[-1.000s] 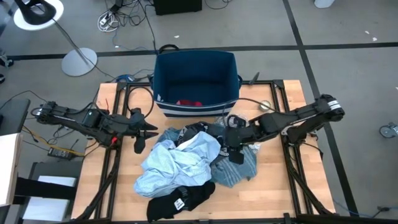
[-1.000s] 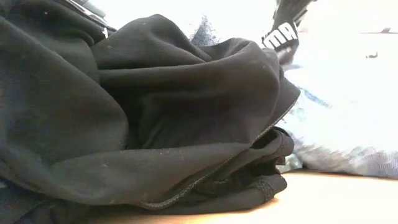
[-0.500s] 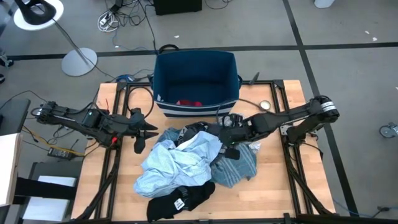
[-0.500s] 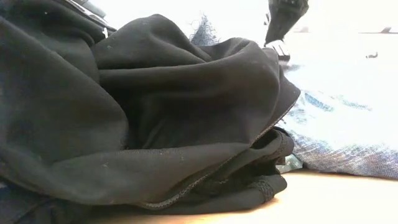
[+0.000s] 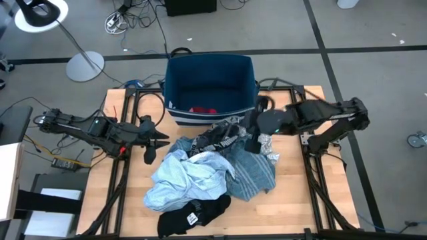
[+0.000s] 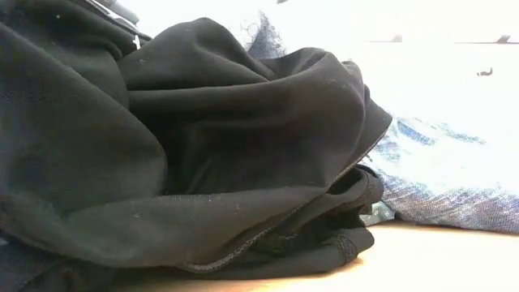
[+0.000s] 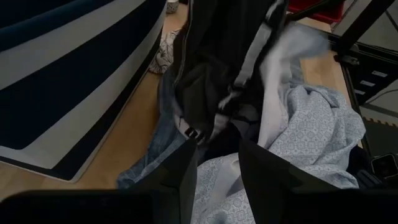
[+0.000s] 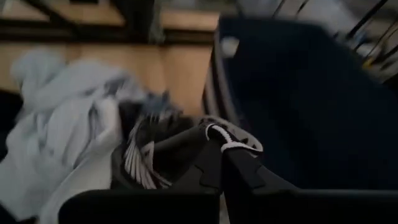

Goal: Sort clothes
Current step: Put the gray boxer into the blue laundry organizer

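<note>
A heap of clothes lies mid-table: a light blue shirt (image 5: pixel 190 175), a teal striped cloth (image 5: pixel 257 175), a black piece (image 5: pixel 193 215) near the front edge, and a white-and-grey patterned cloth (image 5: pixel 270 152). A small red piece (image 5: pixel 202 110) lies in the dark blue bin (image 5: pixel 210 73). My right gripper (image 5: pixel 251 140) is raised over the heap's far right, shut on a black garment with white stripes (image 5: pixel 217 138). At the heap's left, my left gripper (image 5: pixel 155 140) hangs open and holds nothing. My right gripper pinches a bunched part of the black striped garment (image 8: pixel 186 152) between its two shut fingers (image 8: pixel 239 168). The fingers slant down from the table's right. The garment hangs below them and trails left, its far end (image 5: pixel 200 143) still on the heap.
The bin stands at the table's far edge, just beyond the right gripper. Black cloth (image 6: pixel 203 162) fills the low view, with teal striped cloth (image 6: pixel 454 186) behind it. Bare wood shows at the table's left (image 5: pixel 133 187) and right (image 5: pixel 300 187).
My right gripper has risen from the heap and gone toward the far edge and the bin, tipping up. It has drawn the black striped garment up out of the pile. One end is lifted, and the other stays on the heap.
</note>
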Robot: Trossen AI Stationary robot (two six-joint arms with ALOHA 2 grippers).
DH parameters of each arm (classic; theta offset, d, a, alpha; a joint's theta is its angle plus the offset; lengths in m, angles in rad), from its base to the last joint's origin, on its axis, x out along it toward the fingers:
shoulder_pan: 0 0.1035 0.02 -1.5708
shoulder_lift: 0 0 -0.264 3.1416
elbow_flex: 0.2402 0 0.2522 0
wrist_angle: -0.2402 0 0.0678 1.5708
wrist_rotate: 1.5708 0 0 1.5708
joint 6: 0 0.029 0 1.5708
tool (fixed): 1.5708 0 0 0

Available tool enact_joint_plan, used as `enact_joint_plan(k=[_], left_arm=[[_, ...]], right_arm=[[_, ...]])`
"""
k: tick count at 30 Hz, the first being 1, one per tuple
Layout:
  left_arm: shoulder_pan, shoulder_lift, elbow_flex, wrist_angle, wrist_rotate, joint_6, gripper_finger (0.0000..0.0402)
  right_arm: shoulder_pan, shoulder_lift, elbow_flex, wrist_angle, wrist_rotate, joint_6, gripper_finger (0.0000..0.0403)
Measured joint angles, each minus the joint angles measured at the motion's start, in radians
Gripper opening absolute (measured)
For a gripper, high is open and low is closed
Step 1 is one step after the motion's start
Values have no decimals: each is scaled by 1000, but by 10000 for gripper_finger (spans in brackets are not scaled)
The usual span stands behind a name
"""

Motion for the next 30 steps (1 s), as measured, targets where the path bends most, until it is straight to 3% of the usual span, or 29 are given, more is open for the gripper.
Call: enact_joint_plan(k=[7,15,24,30], left_arm=[[0,0,0,0,-16,-2,124],[0,0,0,-1,-66,-4,124],[0,0,0,-1,-101,-12,124],[0,3,0,-1,-116,-12,124]], right_arm=[[-21,0,176,92,62,-155,0],[-86,0,239,438,54,-382,0],[-238,8,240,782,-59,-516,2],[-381,8,240,880,-227,-508,3]])
